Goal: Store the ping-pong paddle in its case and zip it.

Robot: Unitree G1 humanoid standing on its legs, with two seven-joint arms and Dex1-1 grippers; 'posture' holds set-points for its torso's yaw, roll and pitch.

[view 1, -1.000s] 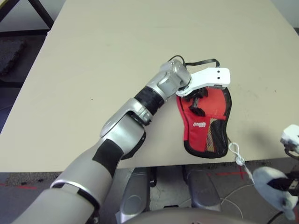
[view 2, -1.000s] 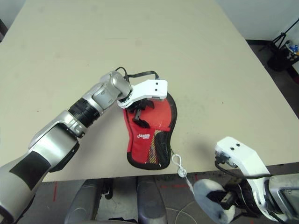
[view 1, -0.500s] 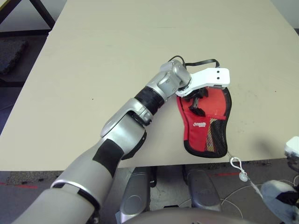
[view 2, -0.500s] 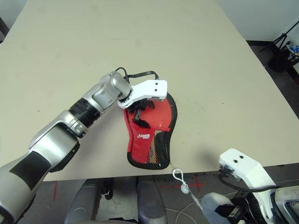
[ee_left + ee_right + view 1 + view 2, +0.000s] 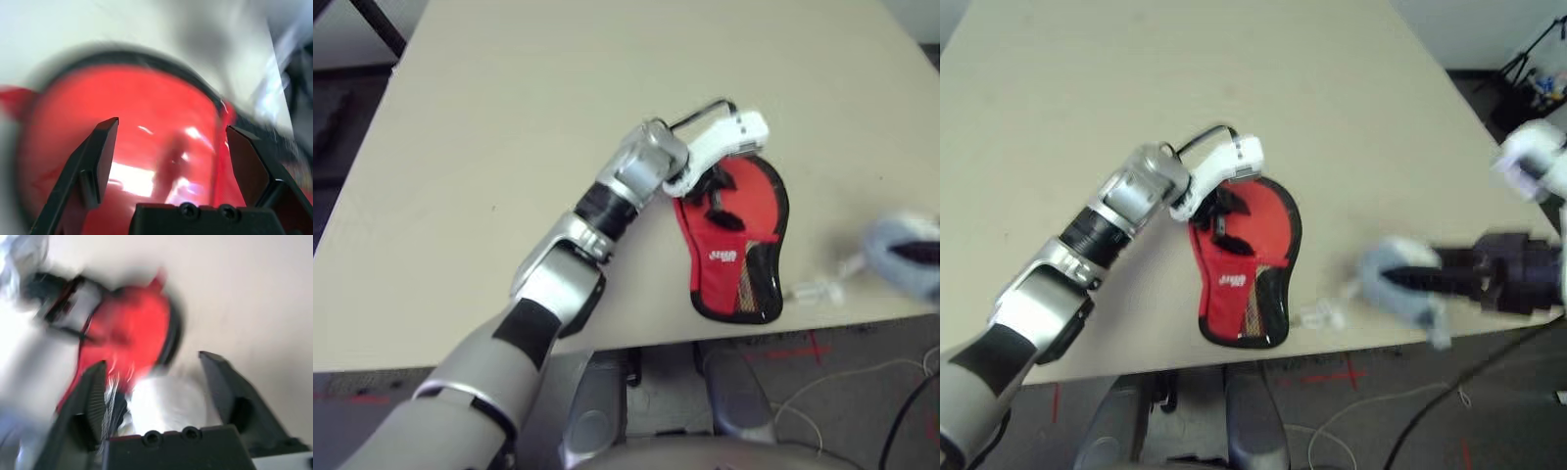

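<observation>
With the red paddle-shaped fabric case (image 5: 736, 241) lying at the table's (image 5: 509, 117) 5 o'clock edge under the spread left gripper (image 5: 168, 152), that gripper is lifting off it while the right gripper (image 5: 1405, 280), letting go of a pale round pouch (image 5: 1393, 281), approaches from 3 o'clock.

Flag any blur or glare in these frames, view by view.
Right eye view: right gripper and pouch smeared by motion; case fairly sharp. Left eye view: slightly soft overall, pouch streaked. Left wrist view: red case surface blurred, with white glare patches. Right wrist view: heavily blurred throughout, washed out along one side.
</observation>
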